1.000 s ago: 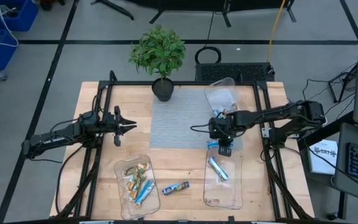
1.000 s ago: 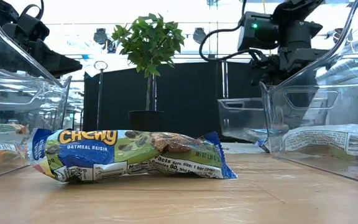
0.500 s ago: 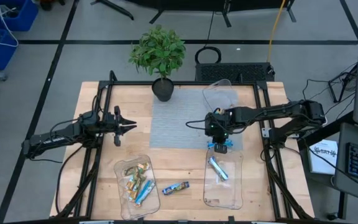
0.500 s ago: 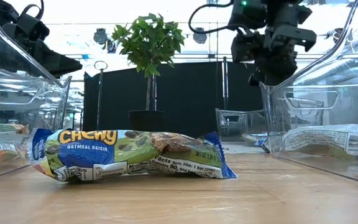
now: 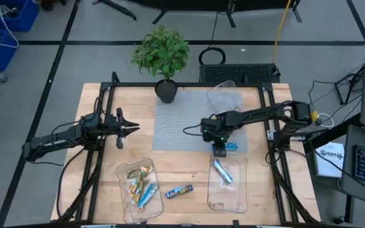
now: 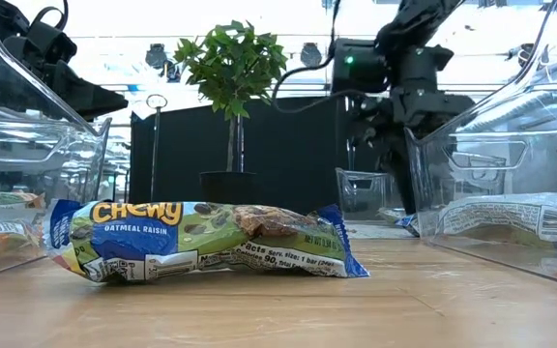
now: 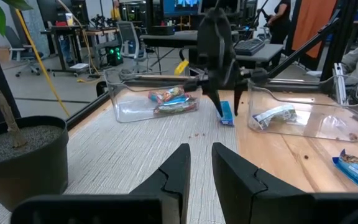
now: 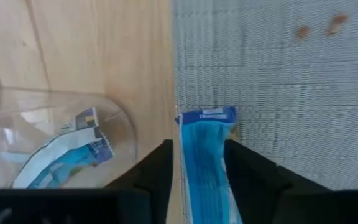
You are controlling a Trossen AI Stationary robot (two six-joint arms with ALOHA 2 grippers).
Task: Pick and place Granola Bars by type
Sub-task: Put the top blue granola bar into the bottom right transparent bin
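A blue granola bar (image 8: 205, 155) lies between the parted fingers of my right gripper (image 5: 219, 151), which points down at the near right corner of the grey mat (image 5: 182, 126). The bar's far end (image 8: 207, 114) rests on the mat's edge. Another blue bar (image 5: 222, 171) lies in the clear tray (image 5: 228, 196) at the near right. Several mixed bars (image 5: 138, 183) lie in the near left tray (image 5: 127, 206). One blue bar (image 5: 179, 190) lies loose on the wood between these two trays. My left gripper (image 5: 134, 128) waits left of the mat, slightly open and holding nothing. My right gripper stands over the blue bar from above, one finger (image 8: 157, 168) along each of its long sides. I cannot tell whether either finger touches the wrapper. The bar lies flat along the line where the mat meets the wood.
A potted plant (image 5: 163, 57) stands at the mat's far edge. A third clear tray (image 5: 225, 98) with a few bars sits at the far right. Dark frame rails (image 5: 103, 152) run along both sides of the table. The mat's middle is bare.
My right gripper has gone a little toward the table's left edge and come to the mat's near right corner over the blue bar, which already lay on the mat's edge.
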